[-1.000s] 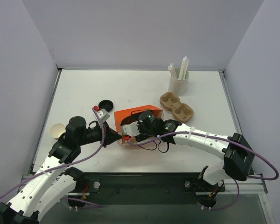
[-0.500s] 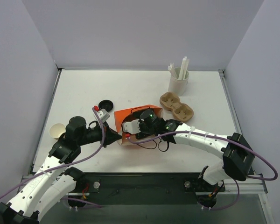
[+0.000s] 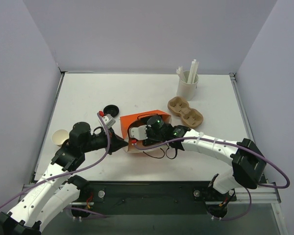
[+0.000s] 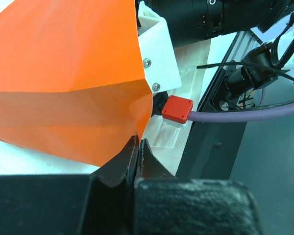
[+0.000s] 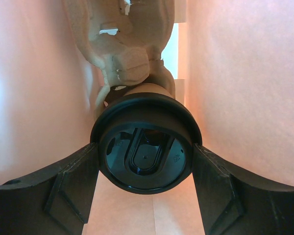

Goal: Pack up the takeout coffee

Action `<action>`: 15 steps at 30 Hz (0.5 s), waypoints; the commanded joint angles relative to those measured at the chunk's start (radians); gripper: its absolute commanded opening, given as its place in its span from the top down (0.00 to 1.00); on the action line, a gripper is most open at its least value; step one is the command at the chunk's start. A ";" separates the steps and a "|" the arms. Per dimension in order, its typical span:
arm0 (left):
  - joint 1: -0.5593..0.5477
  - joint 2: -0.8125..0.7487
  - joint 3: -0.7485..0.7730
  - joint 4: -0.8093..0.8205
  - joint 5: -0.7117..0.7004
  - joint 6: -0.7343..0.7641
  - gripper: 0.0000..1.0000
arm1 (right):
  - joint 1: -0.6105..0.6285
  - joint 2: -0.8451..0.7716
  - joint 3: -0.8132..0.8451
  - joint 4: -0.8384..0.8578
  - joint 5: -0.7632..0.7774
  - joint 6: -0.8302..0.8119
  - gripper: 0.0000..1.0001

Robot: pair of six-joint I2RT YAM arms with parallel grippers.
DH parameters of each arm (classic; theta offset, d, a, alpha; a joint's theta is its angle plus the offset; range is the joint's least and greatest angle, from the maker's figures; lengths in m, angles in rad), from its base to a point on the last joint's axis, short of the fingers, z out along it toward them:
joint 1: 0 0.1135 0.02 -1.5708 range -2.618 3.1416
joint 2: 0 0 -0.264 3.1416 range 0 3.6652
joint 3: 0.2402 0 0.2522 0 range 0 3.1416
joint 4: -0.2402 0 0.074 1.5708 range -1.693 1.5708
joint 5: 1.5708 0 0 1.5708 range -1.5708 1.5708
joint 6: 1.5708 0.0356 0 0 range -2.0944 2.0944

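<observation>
Takeout coffee: the takeout coffee (image 5: pixel 144 147) was inside the orange bag (image 3: pixel 142 119), lid toward the wrist camera, its tan body pointing deeper in.
Right gripper: the right gripper (image 5: pixel 144 161) held the cup across its black lid, one finger (image 5: pixel 73 183) pressed to each side of the rim, jaws spread wide by the lid.
Left gripper: the left gripper (image 4: pixel 138 144) was closed tight, pinching the near edge of the bag's mouth between its tips.
Bag: it stood upright on the white table (image 3: pixel 88 93), the right wrist filling its opening.
In the way: a tan moulded pulp piece (image 5: pixel 122 49) sat deeper in the bag, just beyond the cup; whether the two touched could not be told. Orange walls ran close on both sides of the fingers.
Around, left: a loose black lid (image 3: pixel 110 109) lay near the bag's far-left corner; a lidless paper cup (image 3: pixel 60 137) stood by the left arm.
Around, right: a pulp cup carrier (image 3: pixel 185 111) lay just beside the bag; behind it stood a white cup of sticks (image 3: pixel 187 84).
</observation>
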 commanded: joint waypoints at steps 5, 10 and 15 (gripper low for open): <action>-0.007 0.007 -0.006 0.019 0.015 -0.010 1.00 | -0.004 -0.025 0.103 -0.082 0.007 0.056 0.63; -0.010 0.008 -0.006 0.019 0.015 -0.010 1.00 | -0.001 -0.036 0.131 -0.127 -0.003 0.064 0.64; -0.014 0.008 -0.006 0.019 0.014 -0.010 1.00 | 0.000 -0.058 0.149 -0.181 -0.062 0.087 0.64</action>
